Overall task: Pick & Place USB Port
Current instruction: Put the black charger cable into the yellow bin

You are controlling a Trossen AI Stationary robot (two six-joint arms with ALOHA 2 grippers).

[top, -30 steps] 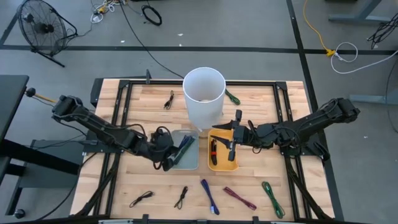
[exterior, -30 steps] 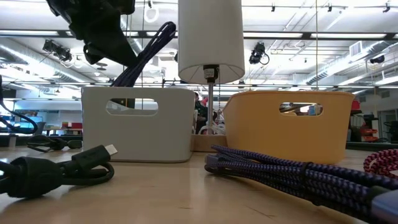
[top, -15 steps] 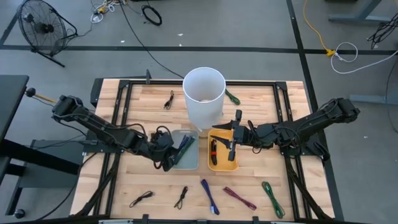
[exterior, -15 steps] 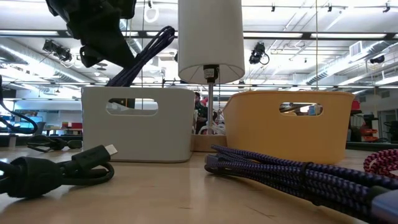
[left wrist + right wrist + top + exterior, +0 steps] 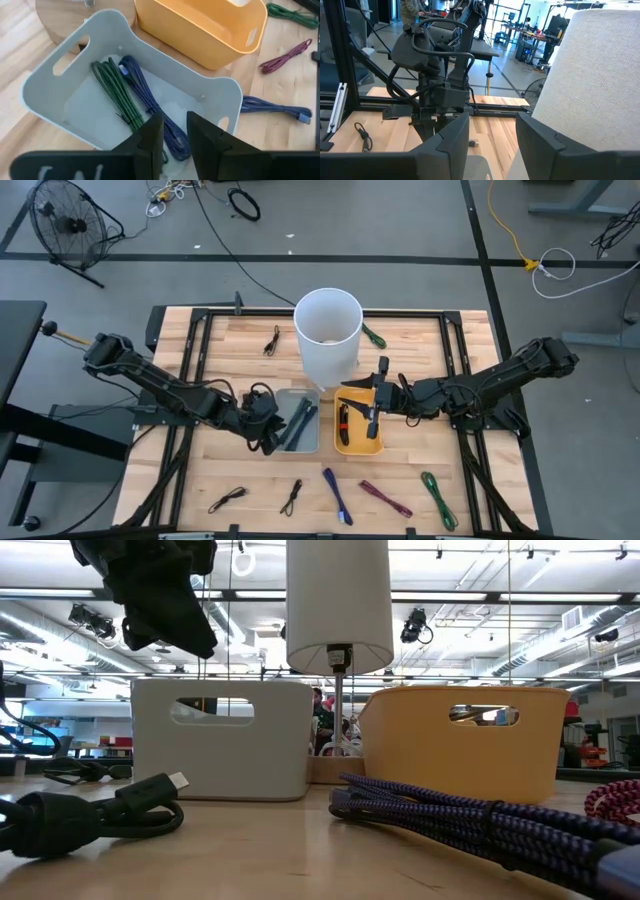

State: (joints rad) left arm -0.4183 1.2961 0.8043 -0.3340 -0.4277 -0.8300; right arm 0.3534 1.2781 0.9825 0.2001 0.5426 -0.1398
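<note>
The left end effector [image 5: 172, 135] hangs just above the grey bin [image 5: 47, 107], its 2 dark fingers [image 5: 150, 137] parted and holding nothing. Directly beneath it lies the blue cable [image 5: 150, 107], a braided cord folded into a long bundle (its plug end is too small to make out), resting on the bin floor beside a green cable [image 5: 117, 97]. Beyond stands the yellow bin [image 5: 200, 30]. Over that bin hovers the right end effector [image 5: 375, 412], fingers spread. Farther back on the counter [image 5: 450, 350] rises a white cylinder [image 5: 328, 330].
</note>
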